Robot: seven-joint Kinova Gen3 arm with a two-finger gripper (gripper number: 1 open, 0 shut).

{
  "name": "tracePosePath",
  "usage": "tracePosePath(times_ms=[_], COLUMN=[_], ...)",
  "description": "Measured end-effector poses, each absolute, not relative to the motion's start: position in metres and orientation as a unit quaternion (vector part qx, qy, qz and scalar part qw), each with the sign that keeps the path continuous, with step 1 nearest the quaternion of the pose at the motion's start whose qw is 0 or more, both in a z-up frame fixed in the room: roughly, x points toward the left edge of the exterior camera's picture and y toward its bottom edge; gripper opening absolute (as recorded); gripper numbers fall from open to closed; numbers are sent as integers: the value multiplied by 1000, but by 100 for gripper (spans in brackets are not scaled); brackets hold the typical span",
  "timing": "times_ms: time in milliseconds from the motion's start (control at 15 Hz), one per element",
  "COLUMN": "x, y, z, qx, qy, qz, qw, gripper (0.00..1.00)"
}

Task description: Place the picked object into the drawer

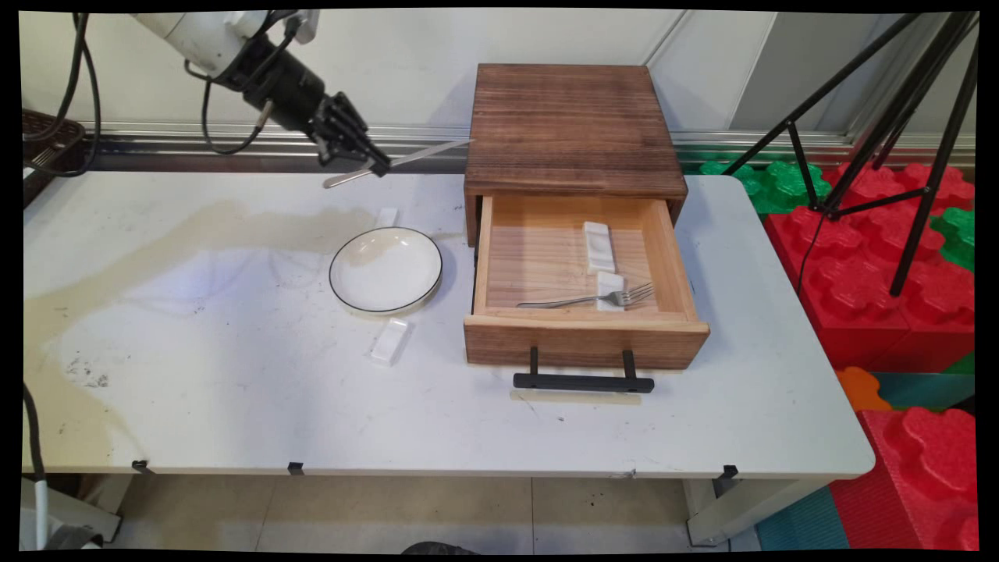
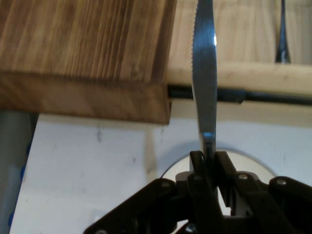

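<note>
The claw [image 1: 380, 167] is pinching a knife [image 1: 425, 154] near its middle, up in the air, so the blade pokes out ahead toward the wooden box [image 1: 572, 129]. Under the claw sits a white plate [image 1: 385, 270] on the counter [image 1: 234, 390], and the open drawer [image 1: 581, 269] past it holds a fork [image 1: 593, 298]. I can't see any words or labels.

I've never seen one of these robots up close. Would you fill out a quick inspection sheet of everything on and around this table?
Surface: white table, stained and scuffed toward its left side.
Things: knife held in the air by the gripper; wooden box with its drawer pulled open; fork and two white rests inside; white plate beside the drawer.
Clutter: a white rest in front of the plate, another behind it.
Grippers: gripper shut on the knife, raised above the table.
Cables: black cables hanging from the arm.
Surroundings: black tripod, red and green foam blocks, wall behind.
</note>
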State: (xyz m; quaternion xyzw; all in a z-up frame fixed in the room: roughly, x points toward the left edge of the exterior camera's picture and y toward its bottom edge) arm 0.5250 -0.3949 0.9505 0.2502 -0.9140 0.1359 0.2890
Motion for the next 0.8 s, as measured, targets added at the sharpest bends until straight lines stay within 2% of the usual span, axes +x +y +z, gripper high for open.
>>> tracePosePath(times_ms=[400,800], x=[469,418], y=[-404,-419], z=[963,962], qx=[240,236], qy=[-905,-899], qz=[147,158], qw=[319,334], gripper=[0,0])
